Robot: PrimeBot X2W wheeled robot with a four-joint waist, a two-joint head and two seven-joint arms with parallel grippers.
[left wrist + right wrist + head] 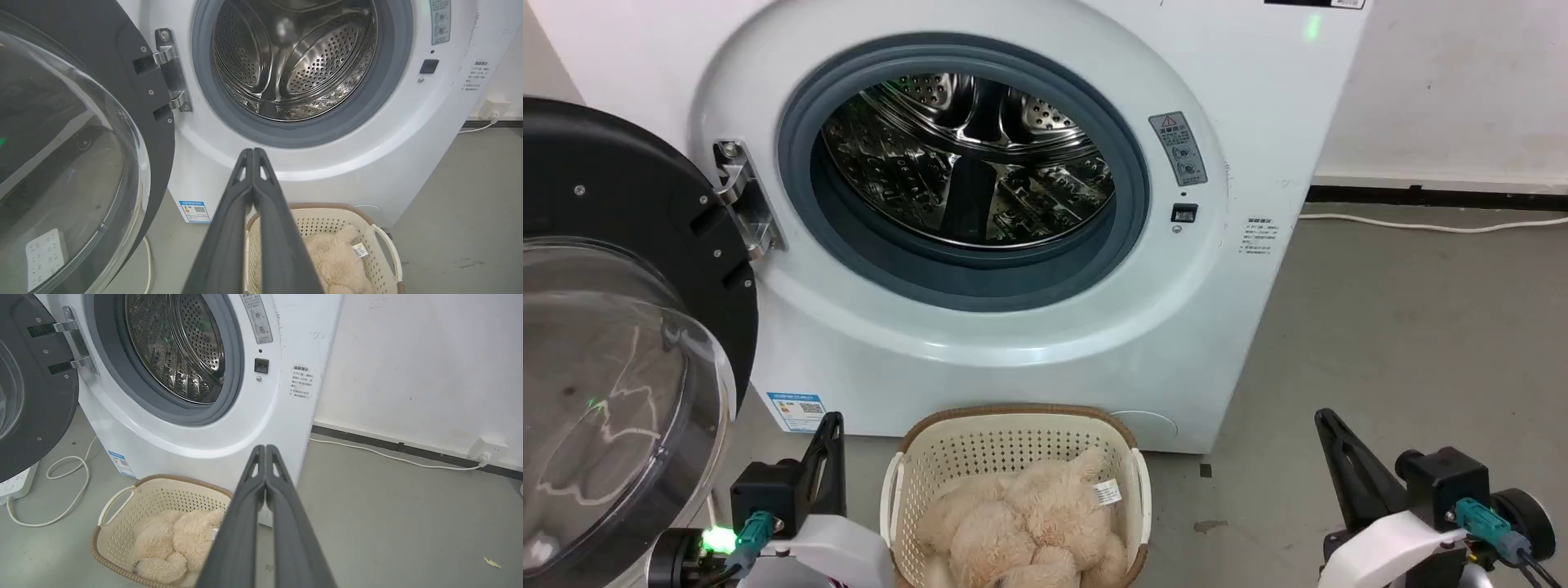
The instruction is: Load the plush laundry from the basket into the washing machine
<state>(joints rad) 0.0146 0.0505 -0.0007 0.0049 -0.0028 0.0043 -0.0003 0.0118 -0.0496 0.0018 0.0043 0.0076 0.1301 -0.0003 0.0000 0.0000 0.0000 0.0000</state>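
The cream plush toy (1029,527) lies in the oval basket (1013,429) on the floor right in front of the white washing machine (1013,343). The porthole is uncovered and the steel drum (968,159) holds nothing. The black-rimmed clear door (613,367) is swung out to the left. My left gripper (832,425) is shut at the lower left, left of the basket. My right gripper (1325,420) is shut at the lower right, well clear of the basket. From the wrists, the toy (339,261) (175,543) sits below both fingertip pairs (253,152) (265,448).
A white cable (1429,222) runs along the floor by the back wall to a socket (488,449). A power strip (16,482) with a looped cord (65,490) lies under the open door. Bare grey floor (1405,351) spreads to the right of the machine.
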